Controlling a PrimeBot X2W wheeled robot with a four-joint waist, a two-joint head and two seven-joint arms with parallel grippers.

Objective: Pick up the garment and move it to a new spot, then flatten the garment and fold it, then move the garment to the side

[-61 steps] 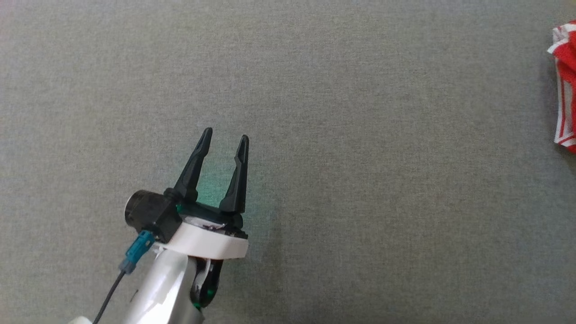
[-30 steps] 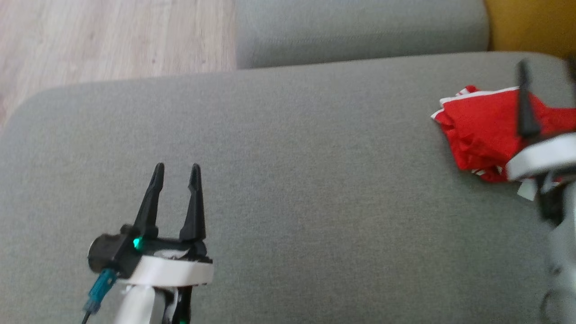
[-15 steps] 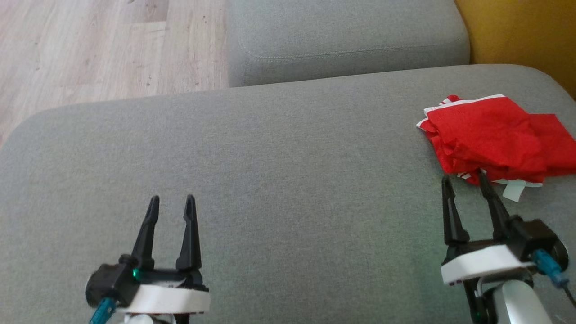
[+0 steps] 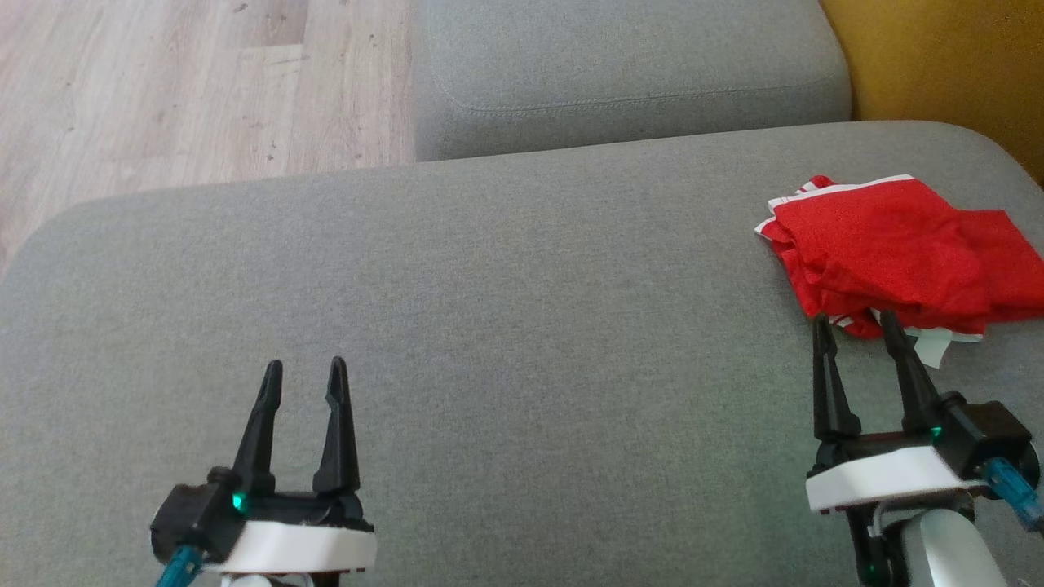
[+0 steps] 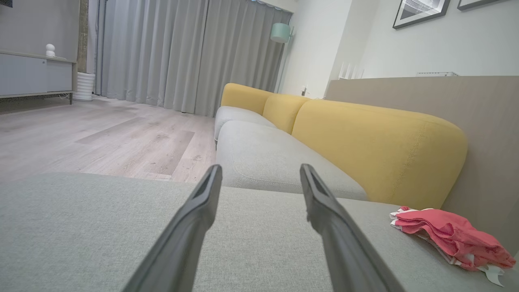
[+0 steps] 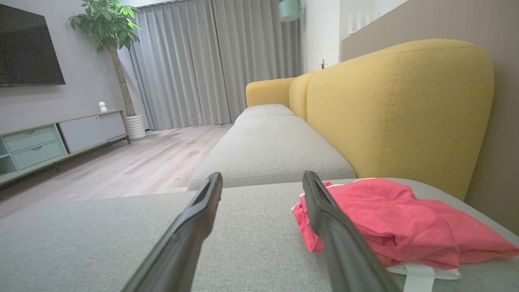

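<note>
The garment [image 4: 889, 249] is red with white trim and lies crumpled at the far right of the grey sofa seat [image 4: 506, 310]. It also shows at lower right as the garment [image 5: 450, 235] in the left wrist view and as the garment [image 6: 389, 219] in the right wrist view. My right gripper [image 4: 856, 330] stands open just short of its near edge, fingertips almost at the cloth, nothing between them. My left gripper [image 4: 303, 371] stands open and empty over bare cushion at lower left, far from the garment.
A second grey seat cushion [image 4: 628, 65] lies beyond the one I work over. The yellow backrest [image 4: 938, 65] rises at the right, close behind the garment. Wooden floor [image 4: 179, 90] lies past the seat's left and far edges.
The head camera has swung up and right, bringing the seat's far edge, the floor and the whole garment into view. My right gripper has come in below the garment.
</note>
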